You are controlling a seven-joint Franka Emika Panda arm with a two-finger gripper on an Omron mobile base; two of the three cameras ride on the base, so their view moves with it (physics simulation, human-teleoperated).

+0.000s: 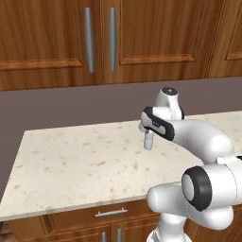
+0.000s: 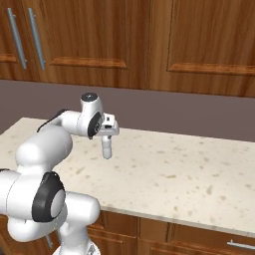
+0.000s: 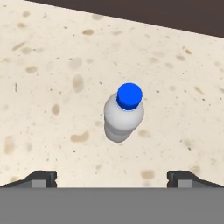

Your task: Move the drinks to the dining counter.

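Gripper (image 3: 112, 177) wide open above upright water bottle (image 3: 124, 114) on table (image 3: 43, 87); light, smooth plastic, likely slippery, best grasped mid-body below cap.

Water bottle (image 3: 123, 114) stands upright on the counter (image 3: 52, 87).

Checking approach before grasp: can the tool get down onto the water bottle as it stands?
Probably yes. The tool hangs open above the upright water bottle on the stone counter, with nothing standing beside the bottle.

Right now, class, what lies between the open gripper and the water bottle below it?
Nothing: in the hand view, the gripper looks straight down at the water bottle standing on bare stone counter.
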